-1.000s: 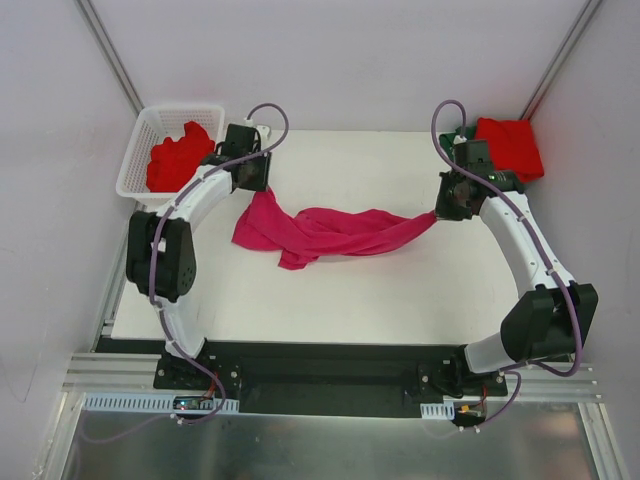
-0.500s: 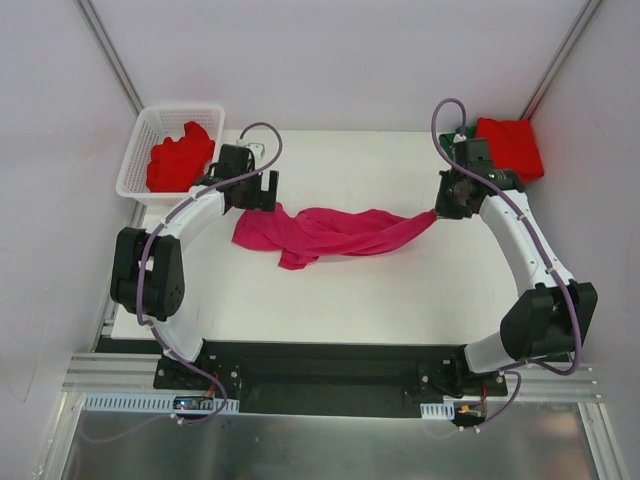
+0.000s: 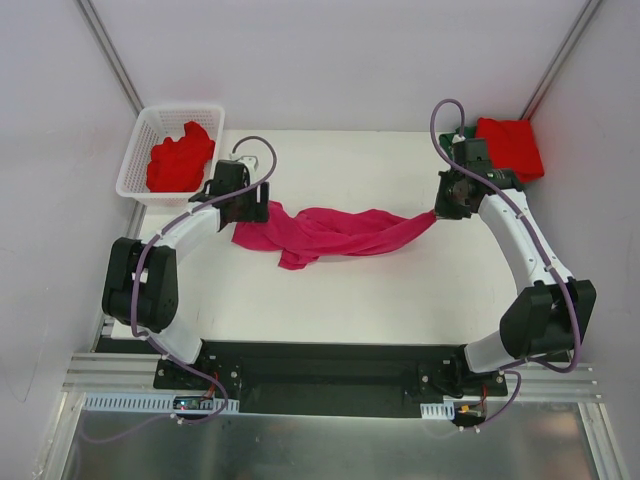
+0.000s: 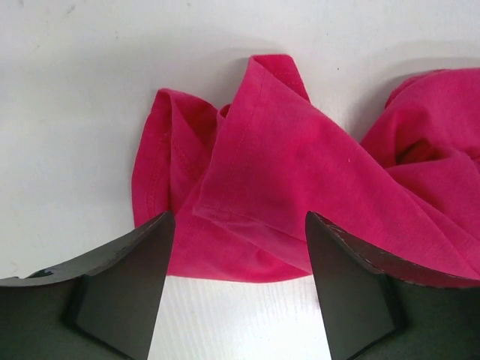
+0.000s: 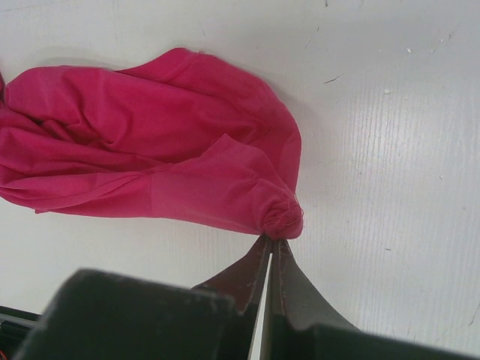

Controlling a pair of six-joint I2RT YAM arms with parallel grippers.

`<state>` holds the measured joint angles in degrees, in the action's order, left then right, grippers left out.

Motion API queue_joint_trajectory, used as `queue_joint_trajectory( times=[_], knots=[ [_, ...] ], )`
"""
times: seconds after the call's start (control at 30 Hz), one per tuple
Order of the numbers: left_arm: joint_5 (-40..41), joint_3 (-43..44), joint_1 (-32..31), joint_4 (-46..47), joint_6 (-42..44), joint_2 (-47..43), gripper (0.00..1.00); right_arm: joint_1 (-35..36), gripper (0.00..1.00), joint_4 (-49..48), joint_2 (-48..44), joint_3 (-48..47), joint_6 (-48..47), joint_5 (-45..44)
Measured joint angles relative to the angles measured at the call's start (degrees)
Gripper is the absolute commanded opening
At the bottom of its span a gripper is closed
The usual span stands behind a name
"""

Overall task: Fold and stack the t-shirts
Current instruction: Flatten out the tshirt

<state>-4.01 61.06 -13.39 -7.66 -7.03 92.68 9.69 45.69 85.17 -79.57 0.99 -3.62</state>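
Note:
A magenta-pink t-shirt [image 3: 330, 230] lies bunched in a long band across the middle of the white table [image 3: 400, 290]. My left gripper [image 3: 247, 207] hovers open over its left end. In the left wrist view the hemmed cloth [image 4: 285, 172] lies flat on the table between and beyond the two spread black fingers [image 4: 127, 285], and nothing is pinched. My right gripper [image 3: 437, 213] is shut on the shirt's right end. The right wrist view shows a knot of pink cloth [image 5: 281, 217] squeezed at the tips of that gripper [image 5: 271, 240].
A white lattice basket [image 3: 135, 160] at the back left holds a crumpled red t-shirt [image 3: 180, 158]. A folded red t-shirt [image 3: 510, 145] lies at the back right corner, with a sliver of dark green cloth [image 3: 460, 133] beside it. Walls close in the table.
My left gripper opened wider above the shirt's left end, which still lies on the table. That arm moved nearer and lower. The right arm held still.

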Motion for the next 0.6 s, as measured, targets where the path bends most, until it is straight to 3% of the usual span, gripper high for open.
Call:
queue_joint_trajectory(
  times=[0.27, 0.6],
  knots=[
    [0.0, 0.0, 1.5, 3.8, 0.1, 1.0, 0.68, 0.0, 0.01, 0.0, 0.0, 0.0, 0.0, 0.0],
    [-0.7, -1.0, 2.6, 5.4, 0.0, 2.1, 0.59, 0.0, 0.01, 0.0, 0.0, -0.2, 0.0, 0.0]
  ],
)
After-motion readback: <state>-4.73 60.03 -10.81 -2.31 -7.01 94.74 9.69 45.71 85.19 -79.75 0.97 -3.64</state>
